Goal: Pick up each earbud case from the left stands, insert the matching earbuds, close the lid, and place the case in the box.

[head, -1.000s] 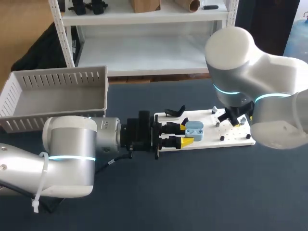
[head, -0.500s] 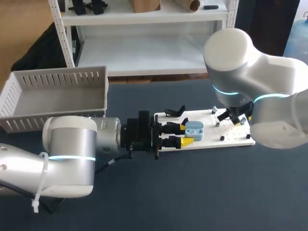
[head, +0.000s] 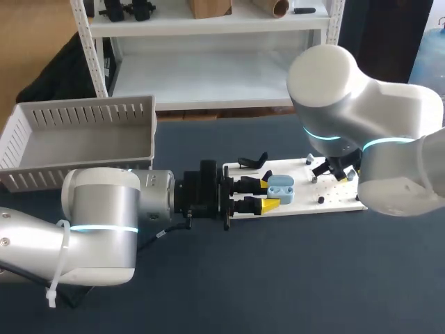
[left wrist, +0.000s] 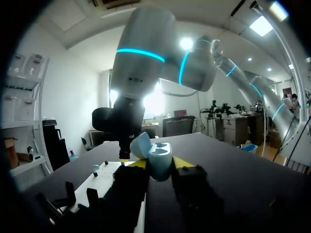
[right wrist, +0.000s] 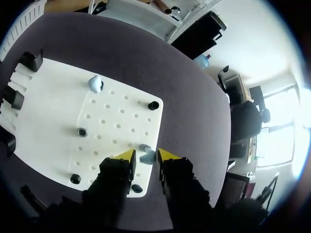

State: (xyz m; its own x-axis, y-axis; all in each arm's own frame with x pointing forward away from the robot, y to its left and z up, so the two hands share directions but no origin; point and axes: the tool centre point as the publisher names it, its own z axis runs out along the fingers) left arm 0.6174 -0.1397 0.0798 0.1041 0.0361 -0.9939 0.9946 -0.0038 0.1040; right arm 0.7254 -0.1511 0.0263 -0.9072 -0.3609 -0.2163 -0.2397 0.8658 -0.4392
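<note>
Over the dark table (head: 292, 278), the left gripper (head: 271, 194) clamps the open case (head: 281, 189) at the board's (head: 306, 200) 9 o'clock end, while the right gripper (right wrist: 146, 154) is at an earbud (right wrist: 146, 158) near 3 o'clock, whether gripping I cannot tell, so a glancing pinch could flick it away.

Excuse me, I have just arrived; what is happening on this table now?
The left gripper is shut on a light blue earbud case and holds it, lid open, over the white board. The right gripper is down at the board, with a blue earbud between its tips; whether it is gripping it I cannot tell. A second earbud lies further along the board.
</note>
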